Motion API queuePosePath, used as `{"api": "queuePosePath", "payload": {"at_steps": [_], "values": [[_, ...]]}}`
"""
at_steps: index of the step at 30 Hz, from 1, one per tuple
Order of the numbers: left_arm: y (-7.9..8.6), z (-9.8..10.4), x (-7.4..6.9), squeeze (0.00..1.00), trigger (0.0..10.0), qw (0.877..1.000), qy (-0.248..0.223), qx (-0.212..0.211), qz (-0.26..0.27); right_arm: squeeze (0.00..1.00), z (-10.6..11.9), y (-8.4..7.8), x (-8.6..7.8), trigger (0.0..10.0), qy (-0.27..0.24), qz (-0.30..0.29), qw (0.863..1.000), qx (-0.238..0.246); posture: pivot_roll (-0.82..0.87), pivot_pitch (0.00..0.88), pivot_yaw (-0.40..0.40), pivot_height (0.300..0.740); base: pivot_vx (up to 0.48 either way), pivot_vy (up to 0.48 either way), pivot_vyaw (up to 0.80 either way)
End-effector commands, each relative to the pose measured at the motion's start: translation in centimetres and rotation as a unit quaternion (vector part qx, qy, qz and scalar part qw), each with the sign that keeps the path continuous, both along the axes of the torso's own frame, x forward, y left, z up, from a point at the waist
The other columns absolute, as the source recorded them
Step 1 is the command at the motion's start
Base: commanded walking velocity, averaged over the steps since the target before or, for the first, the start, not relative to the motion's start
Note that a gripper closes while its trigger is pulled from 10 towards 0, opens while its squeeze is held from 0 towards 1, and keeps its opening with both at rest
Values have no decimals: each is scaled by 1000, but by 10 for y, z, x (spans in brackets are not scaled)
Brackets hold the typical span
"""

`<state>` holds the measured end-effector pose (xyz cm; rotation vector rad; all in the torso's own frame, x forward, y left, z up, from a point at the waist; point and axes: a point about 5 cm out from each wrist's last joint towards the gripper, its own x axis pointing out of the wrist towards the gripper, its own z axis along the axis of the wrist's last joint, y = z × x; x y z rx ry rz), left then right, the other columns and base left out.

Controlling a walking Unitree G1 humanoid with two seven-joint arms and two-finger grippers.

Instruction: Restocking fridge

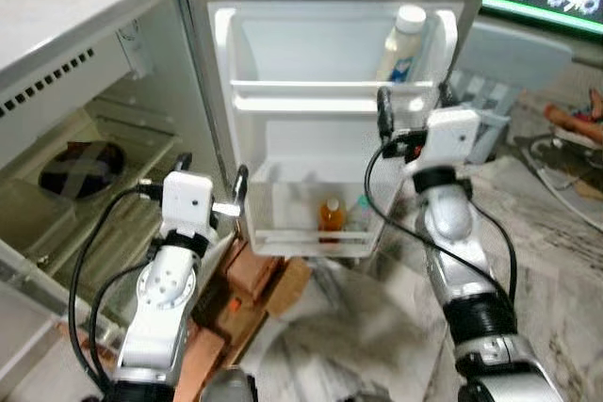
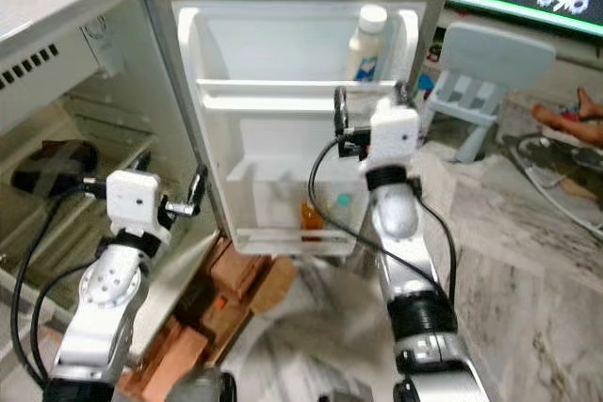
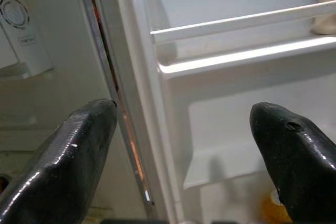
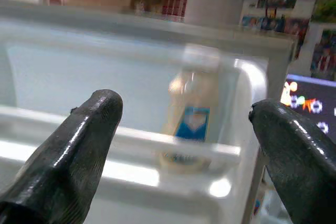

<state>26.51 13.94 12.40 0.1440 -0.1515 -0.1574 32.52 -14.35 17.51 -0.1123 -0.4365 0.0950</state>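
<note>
My right gripper (image 1: 412,108) hangs empty, jaws apart, facing the bottle (image 1: 402,42) on the door's (image 1: 283,152) top shelf. Left gripper (image 1: 211,184), also apart, straddles the door edge. The bottle looks light, smooth, slippery; I'd grip mid-body.

My head views are evenly bright but soft, with white plastic fridge door shelves (image 1: 330,91) blowing out at twelve o'clock. The right wrist picture is blurred; the cream bottle (image 4: 191,114) smears behind glare.
</note>
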Motion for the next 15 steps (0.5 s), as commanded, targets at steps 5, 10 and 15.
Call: {"api": "queuePosePath", "payload": {"at_steps": [5, 10, 15], "values": [[-3, -1, 6, 0, 10000, 1000, 8, 5, 1, 0, -28, 22, -27, 10000, 82, 70, 994, 4, 105, 0, -6, 740, 0, -480, 0], [-2, 0, 8, 0, 10000, 1000, 5, 4, 6, 0, -45, 27, -28, 10000, 145, 92, 985, 19, 108, 0, -11, 740, 0, -480, 0], [-1, 0, 7, 0, 10000, 1000, 7, 4, 9, 0, -56, 26, -31, 10000, 181, 99, 978, 16, 107, 0, -12, 740, 0, -480, 0]]}}
